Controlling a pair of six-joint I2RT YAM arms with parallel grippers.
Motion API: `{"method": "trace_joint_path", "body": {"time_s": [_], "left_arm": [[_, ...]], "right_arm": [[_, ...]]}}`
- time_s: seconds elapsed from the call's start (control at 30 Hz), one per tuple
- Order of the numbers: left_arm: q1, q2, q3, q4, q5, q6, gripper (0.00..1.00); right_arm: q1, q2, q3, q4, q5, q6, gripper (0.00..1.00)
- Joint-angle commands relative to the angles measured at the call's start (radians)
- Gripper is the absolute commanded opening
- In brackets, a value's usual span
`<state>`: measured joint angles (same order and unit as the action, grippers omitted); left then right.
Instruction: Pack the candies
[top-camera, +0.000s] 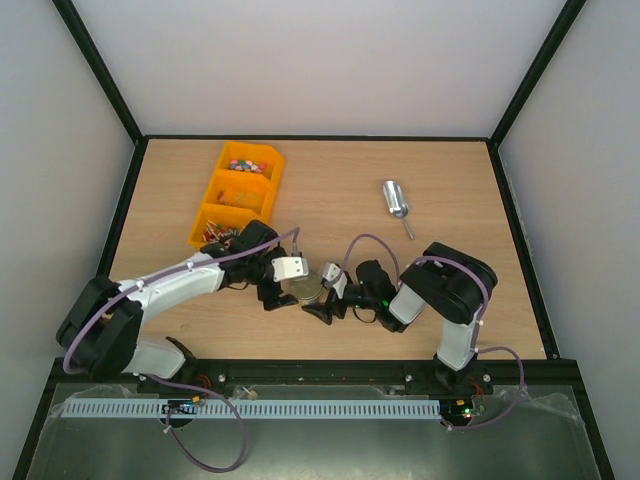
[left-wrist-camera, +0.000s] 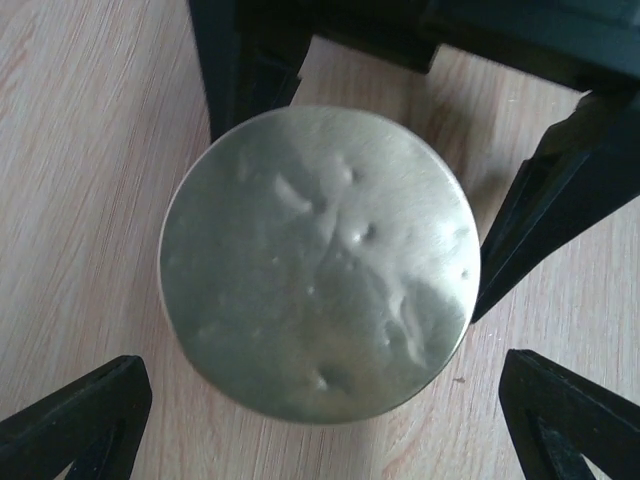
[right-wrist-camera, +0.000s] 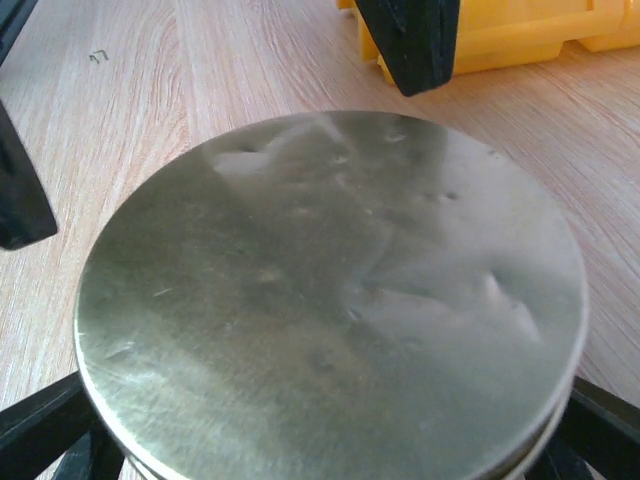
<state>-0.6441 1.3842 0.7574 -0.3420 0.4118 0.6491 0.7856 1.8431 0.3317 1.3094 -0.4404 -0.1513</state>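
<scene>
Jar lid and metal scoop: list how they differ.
The lid is a flat, dented round disc; the scoop is a long trough with a thin handle. The lid sits between the arms, flanked by the left arm's fingers and the right arm's fingers; the scoop lies apart to the right, with nothing touching it. Both are bare silvery metal.

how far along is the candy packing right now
Nothing looks packed yet: the tiny mixed-colour candies sit in the far compartment of the yellow plastic bin. In hand: both arms meet at the round dented silver metal lid, left gripper open over it, right gripper flanking it, grip unclear. Still to do: remove the lid, fetch the silver metal scoop lying apart, move the candies.
</scene>
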Motion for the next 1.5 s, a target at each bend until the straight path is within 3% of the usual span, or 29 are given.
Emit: {"method": "trace_joint_path", "body": {"time_s": [0.0, 0.07, 0.17, 0.27, 0.77, 0.97, 1.47], "left_arm": [[-0.04, -0.058, -0.026, 0.06, -0.024, 0.032, 0.95], [-0.051, -0.096, -0.044, 0.08, -0.019, 0.056, 0.89], [-0.065, -0.13, -0.069, 0.085, 0.006, 0.126, 0.66], [-0.079, -0.131, -0.083, 0.097, 0.023, 0.162, 0.53], [-0.176, -0.026, -0.082, 0.204, -0.079, 0.182, 0.39], [-0.176, -0.043, -0.122, 0.202, -0.155, 0.201, 0.26], [-0.104, -0.12, -0.199, 0.171, -0.266, 0.224, 0.18]], "right_arm": [[0.018, 0.048, 0.02, 0.103, 0.0, -0.015, 0.99], [0.021, 0.061, 0.026, 0.12, 0.014, -0.008, 0.99], [0.023, 0.079, 0.027, 0.15, 0.039, -0.005, 1.0], [0.024, 0.097, 0.019, 0.185, 0.055, -0.01, 0.96], [0.032, 0.119, 0.004, 0.222, 0.071, -0.016, 0.8], [0.04, 0.109, -0.024, 0.236, 0.06, -0.025, 0.73], [0.045, 0.078, -0.094, 0.271, 0.027, -0.034, 0.58]]}}
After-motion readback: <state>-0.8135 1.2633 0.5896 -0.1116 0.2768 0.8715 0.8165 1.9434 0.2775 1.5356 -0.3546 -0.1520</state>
